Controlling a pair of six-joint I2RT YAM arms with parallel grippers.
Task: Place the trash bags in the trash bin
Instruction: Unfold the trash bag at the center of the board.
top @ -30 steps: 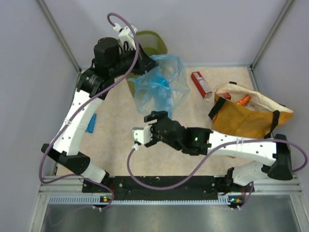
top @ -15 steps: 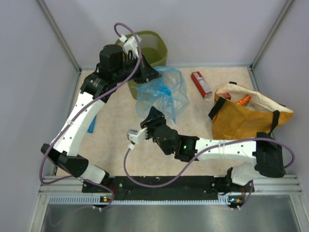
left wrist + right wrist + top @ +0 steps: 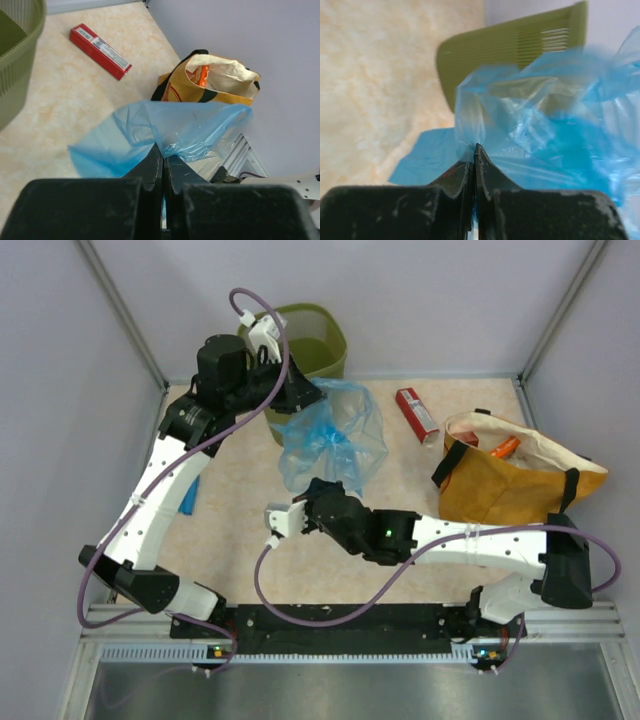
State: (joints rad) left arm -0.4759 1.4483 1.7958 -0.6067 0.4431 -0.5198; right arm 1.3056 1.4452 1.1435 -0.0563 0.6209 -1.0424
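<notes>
The left claw point(image 3: 163, 159) is pinching the blue trash bag point(image 3: 335, 435), fingers fully closed on its upper edge. The right claw point(image 3: 475, 149) is clamping the bag's lower edge. The green bin point(image 3: 318, 338) is standing just behind the left claw.

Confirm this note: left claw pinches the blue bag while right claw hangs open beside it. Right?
Not quite. The right claw is not open: the right wrist view shows it shut on the blue bag. The left claw does pinch it.
</notes>
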